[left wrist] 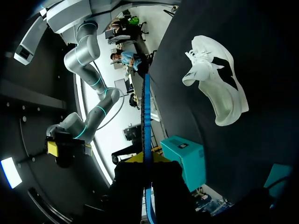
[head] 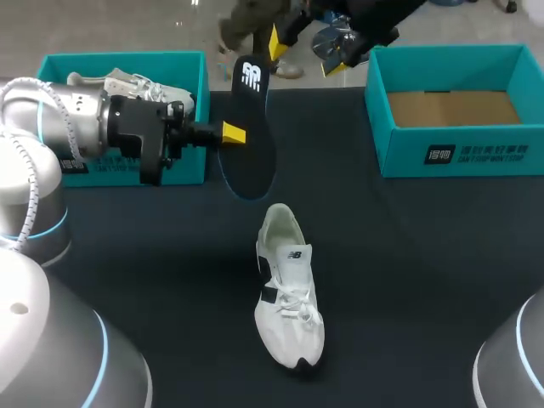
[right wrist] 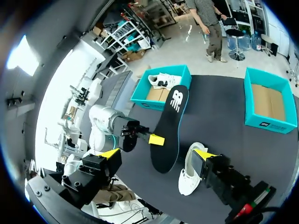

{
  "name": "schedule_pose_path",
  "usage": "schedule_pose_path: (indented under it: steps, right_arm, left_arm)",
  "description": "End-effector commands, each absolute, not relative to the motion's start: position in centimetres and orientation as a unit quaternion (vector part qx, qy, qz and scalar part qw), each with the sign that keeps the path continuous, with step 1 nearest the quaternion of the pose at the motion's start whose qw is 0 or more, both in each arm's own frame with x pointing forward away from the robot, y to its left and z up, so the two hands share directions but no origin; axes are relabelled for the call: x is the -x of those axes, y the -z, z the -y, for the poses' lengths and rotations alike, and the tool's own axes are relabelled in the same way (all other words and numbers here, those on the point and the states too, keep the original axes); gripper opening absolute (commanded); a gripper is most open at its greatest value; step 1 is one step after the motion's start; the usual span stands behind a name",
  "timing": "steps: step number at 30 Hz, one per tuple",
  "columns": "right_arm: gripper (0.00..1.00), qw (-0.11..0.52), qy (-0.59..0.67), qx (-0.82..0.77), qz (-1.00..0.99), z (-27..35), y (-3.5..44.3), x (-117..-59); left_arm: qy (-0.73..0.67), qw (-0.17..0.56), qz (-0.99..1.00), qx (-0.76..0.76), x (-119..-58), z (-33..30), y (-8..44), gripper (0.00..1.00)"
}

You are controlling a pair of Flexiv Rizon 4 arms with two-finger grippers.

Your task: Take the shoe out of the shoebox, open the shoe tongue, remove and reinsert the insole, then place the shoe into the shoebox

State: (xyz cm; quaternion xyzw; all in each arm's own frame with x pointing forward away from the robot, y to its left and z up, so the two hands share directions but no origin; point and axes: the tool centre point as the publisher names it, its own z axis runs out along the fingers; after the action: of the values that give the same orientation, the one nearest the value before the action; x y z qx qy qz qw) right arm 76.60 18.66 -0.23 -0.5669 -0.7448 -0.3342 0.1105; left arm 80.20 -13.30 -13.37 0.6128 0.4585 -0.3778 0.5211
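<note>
The left gripper (head: 235, 133) pinches the insole (head: 253, 161) by one edge, upper centre. That thin hold could let it twist or slip when it enters the shoe (head: 289, 293). The right gripper (head: 306, 53) gapes wide, empty.

I look down on the desk (head: 425, 280); its top is dark, nearly black and matte, evenly lit to its edges.

The dark table (head: 408, 280) is being lit softly and evenly, probably from overhead. Shadows beside the white shoe (head: 289, 297) are being kept faint. Pale highlights are being thrown on the glossy left arm (head: 47, 115).
</note>
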Motion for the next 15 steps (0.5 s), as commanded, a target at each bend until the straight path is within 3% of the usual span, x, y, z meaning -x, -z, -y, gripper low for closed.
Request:
schedule_pose_path:
  steps: [1,15]
  right_arm:
    - [1.0,0.274,0.484,0.507,0.658,-17.5,2.3,-76.6]
    - [1.0,0.331,0.511,0.486,0.627,-15.9,5.5,-77.2]
  left_arm:
    - [0.377,0.522,-0.458,-0.613,-80.2,13.4,13.5,0.0]
    - [0.377,0.522,-0.458,-0.613,-80.2,13.4,13.5,0.0]
